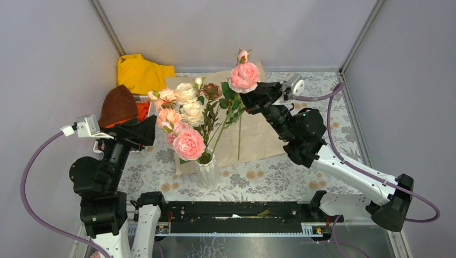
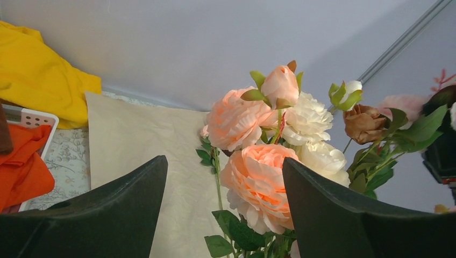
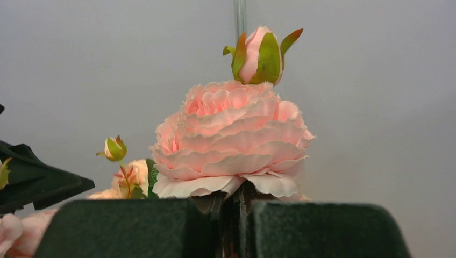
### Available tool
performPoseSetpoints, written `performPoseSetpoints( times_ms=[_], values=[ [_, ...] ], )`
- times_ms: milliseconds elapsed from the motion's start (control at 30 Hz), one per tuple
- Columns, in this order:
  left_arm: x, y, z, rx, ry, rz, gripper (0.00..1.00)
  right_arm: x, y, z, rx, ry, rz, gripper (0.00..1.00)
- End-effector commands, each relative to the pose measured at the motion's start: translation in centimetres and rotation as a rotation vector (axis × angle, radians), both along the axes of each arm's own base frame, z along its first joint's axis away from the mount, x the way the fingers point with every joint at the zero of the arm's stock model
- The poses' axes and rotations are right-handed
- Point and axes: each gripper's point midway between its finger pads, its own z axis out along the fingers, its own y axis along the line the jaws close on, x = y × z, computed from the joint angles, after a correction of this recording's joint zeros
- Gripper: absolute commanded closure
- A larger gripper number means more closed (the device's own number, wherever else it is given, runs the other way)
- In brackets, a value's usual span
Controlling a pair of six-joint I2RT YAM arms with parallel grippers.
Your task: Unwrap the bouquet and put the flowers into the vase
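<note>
Floral-patterned table (image 1: 279,172) on which a white ribbed vase (image 1: 207,173) is stood near centre, filled with pink, peach and cream flowers (image 1: 183,115). One pink rose (image 1: 244,77) is clamped at its stem by the right gripper (image 1: 248,99), up and right of the vase above flattened kraft paper (image 1: 263,134). The left gripper (image 1: 152,130) is held wide apart, left of the blooms

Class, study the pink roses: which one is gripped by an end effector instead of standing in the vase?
The large pink rose topped by a bud, its stem clamped in the right end effector; one other rose lies on the kraft paper and the rest stand in the white vase.
</note>
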Motion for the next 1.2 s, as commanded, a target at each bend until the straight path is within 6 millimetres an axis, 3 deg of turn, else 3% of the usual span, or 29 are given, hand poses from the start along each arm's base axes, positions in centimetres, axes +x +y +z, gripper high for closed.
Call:
performPoseSetpoints(
  times_ms=[0, 133, 367, 667, 900, 1167],
  values=[
    [0.1, 0.0, 1.1, 0.012, -0.056, -0.001, 0.14, -1.7, -1.0, 0.9, 0.103, 0.006, 0.065, 1.0],
    [0.1, 0.0, 1.0, 0.01, -0.053, -0.001, 0.14, -1.5, -0.1, -1.2, 0.088, 0.047, 0.094, 1.0],
    [0.1, 0.1, 1.0, 0.011, -0.055, 0.003, 0.14, -1.7, 0.6, -2.9, 0.059, 0.095, 0.127, 0.99],
    [0.3, 0.0, 0.7, 0.007, -0.045, -0.002, 0.14, -2.8, 0.0, -3.2, 0.031, 0.101, 0.153, 0.47],
    [0.1, 0.0, 0.8, 0.005, -0.05, -0.001, 0.14, -3.7, -0.9, -2.7, 0.036, 0.111, 0.168, 0.39],
    [0.2, -0.1, 0.7, 0.001, -0.046, -0.005, 0.14, -4.2, -4.3, -2.6, 0.078, 0.095, 0.087, 0.22]
  ],
)
